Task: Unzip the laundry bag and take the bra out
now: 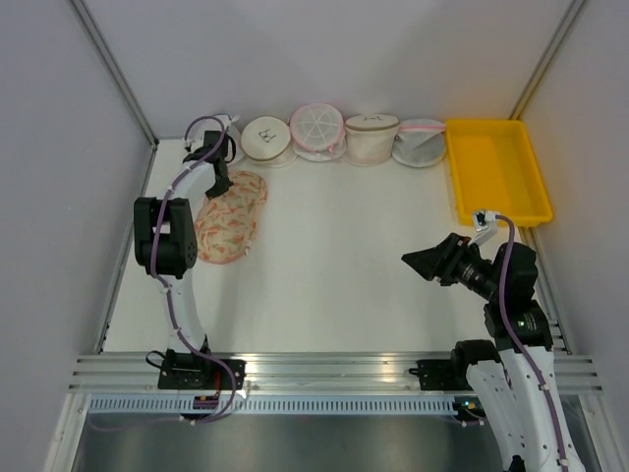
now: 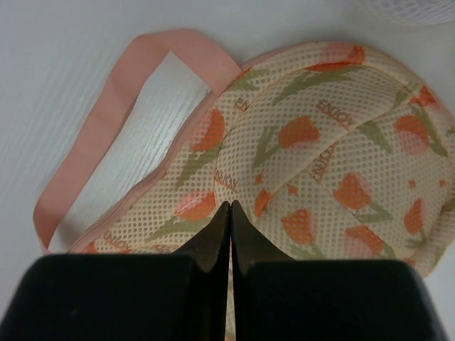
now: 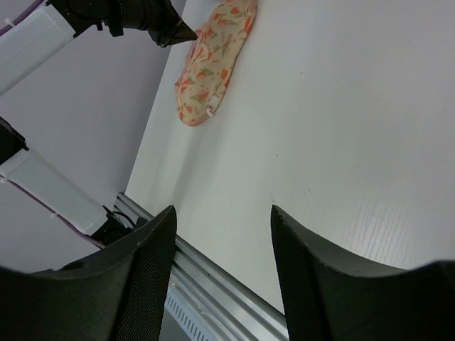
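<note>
Laundry bag [image 1: 232, 216] flat on table [image 1: 344, 256], far left, contents hidden. Left gripper [image 2: 230, 207] jaws pressed together, tips on bag's printed mesh. Right gripper [image 3: 222, 213] jaws wide, holding nothing, well apart. Yellow tray [image 1: 491, 167] far right.

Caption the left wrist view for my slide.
Left tool, tips closed, on the face of the tulip-print mesh laundry bag, pink loop alongside.

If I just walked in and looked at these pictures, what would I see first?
Probably the oval cream mesh laundry bag with orange tulip print, at the left of the white table, with the left gripper shut and its black tips right at the bag beside the pink loop. Then the bright yellow plastic tray in the far right corner and the row of round mesh bags along the back wall.
</note>
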### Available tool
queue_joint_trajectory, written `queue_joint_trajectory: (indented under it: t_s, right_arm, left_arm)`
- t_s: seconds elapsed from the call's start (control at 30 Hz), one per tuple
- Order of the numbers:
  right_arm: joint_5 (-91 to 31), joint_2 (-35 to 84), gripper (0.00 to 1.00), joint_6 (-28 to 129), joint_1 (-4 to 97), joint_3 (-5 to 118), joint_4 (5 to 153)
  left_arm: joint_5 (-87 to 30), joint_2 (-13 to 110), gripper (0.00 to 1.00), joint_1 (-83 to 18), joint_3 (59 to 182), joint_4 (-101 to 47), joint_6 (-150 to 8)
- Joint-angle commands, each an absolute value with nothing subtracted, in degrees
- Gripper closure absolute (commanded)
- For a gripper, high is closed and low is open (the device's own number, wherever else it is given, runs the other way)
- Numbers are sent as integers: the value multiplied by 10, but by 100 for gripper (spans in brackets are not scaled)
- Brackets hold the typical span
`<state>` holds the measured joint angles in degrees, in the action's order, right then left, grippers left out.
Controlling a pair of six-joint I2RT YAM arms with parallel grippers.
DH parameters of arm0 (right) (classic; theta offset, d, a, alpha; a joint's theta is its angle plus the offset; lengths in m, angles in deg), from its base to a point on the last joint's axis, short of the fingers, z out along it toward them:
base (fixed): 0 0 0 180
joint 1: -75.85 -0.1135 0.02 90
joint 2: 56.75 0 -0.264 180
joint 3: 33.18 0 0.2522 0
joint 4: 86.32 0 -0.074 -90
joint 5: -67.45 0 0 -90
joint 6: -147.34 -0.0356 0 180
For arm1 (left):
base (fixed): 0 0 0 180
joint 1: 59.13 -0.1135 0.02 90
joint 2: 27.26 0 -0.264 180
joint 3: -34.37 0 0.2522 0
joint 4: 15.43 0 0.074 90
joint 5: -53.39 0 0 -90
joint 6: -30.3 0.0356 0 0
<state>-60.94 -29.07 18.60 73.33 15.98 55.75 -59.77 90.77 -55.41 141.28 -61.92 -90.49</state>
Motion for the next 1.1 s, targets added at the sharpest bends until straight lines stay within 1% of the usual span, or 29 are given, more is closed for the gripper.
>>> queue_joint_trajectory:
  t_s: [0.0, 0.13, 0.3, 0.43, 0.6, 0.87, 1.07]
  right_arm:
    - [-592, -297, 38, 208, 727, 189, 521]
    - [-589, -293, 37, 204, 726, 186, 526]
    - [-589, -291, 35, 201, 726, 188, 537]
    - [-589, -294, 34, 197, 725, 185, 541]
    - [-587, -301, 33, 195, 725, 180, 540]
    - [-574, -309, 31, 203, 725, 175, 529]
    - [-565, -306, 30, 212, 725, 173, 518]
  left_arm:
    - [-611, 933, 98, -556, 1460, -660, -903]
    - [-604, 932, 98, -556, 1430, -658, -926]
    - [-591, 915, 98, -549, 1350, -655, -962]
    - [-557, 898, 98, -532, 1282, -638, -998]
    - [-516, 873, 98, -501, 1239, -623, -1044]
    - [-440, 804, 98, -387, 1171, -591, -1145]
    - [-371, 761, 98, -303, 1053, -478, -1261]
